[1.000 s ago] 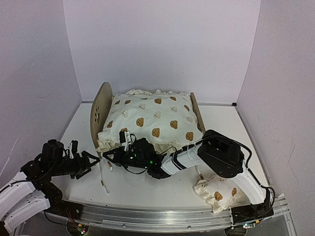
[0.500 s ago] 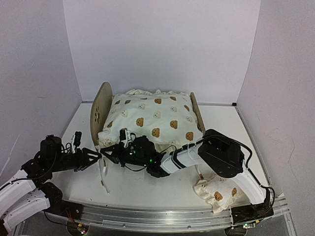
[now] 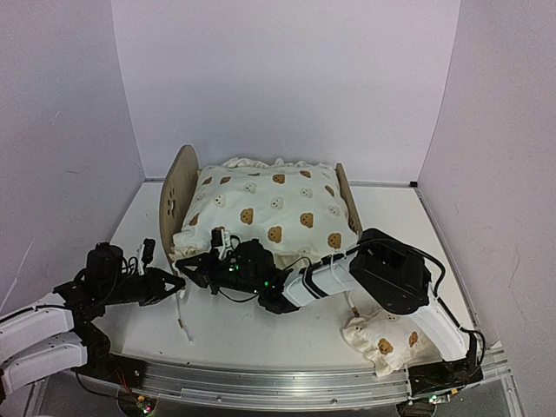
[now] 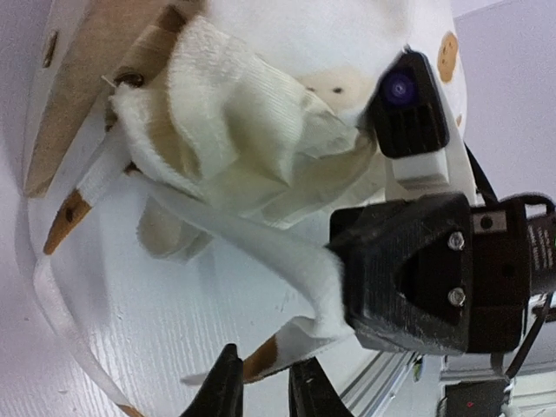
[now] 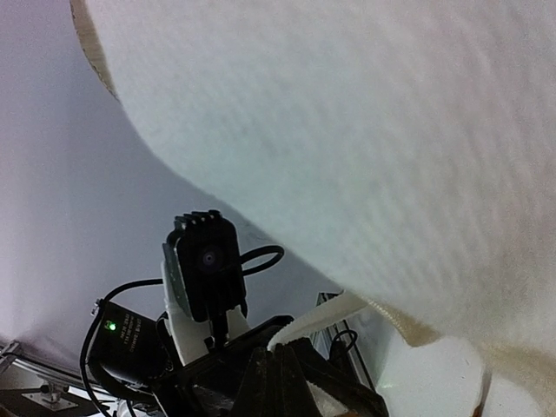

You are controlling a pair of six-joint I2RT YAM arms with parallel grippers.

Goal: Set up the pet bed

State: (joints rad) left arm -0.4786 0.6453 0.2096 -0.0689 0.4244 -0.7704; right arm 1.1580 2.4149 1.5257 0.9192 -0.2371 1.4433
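The pet bed (image 3: pixel 177 189) stands mid-table, its paw-print headboard on the left, with the cream bear-print cushion (image 3: pixel 265 213) piled on the frame. My right gripper (image 3: pixel 189 263) reaches to the cushion's near-left corner and is shut on one of its white ties (image 5: pixel 318 318); the closed fingertips (image 5: pixel 274 352) pinch the strip. In the left wrist view that tie (image 4: pixel 304 334) runs from the right gripper (image 4: pixel 347 295) down to its brown-tipped end, which lies between the jaws of my left gripper (image 4: pixel 269 354). Those jaws stand a narrow gap apart around the end. The left gripper (image 3: pixel 176 282) is low, just left of the right one.
A small bear-print pillow (image 3: pixel 382 343) lies at the near right by the right arm's base. Another tie (image 3: pixel 182 317) trails on the white table below the grippers. The wooden headboard (image 4: pixel 82 82) is close to the left gripper. Walls enclose the table on three sides.
My left gripper has moved right, up to the tie's end, and its jaws have narrowed from wide open to a small gap. The right gripper has kept its hold in place.
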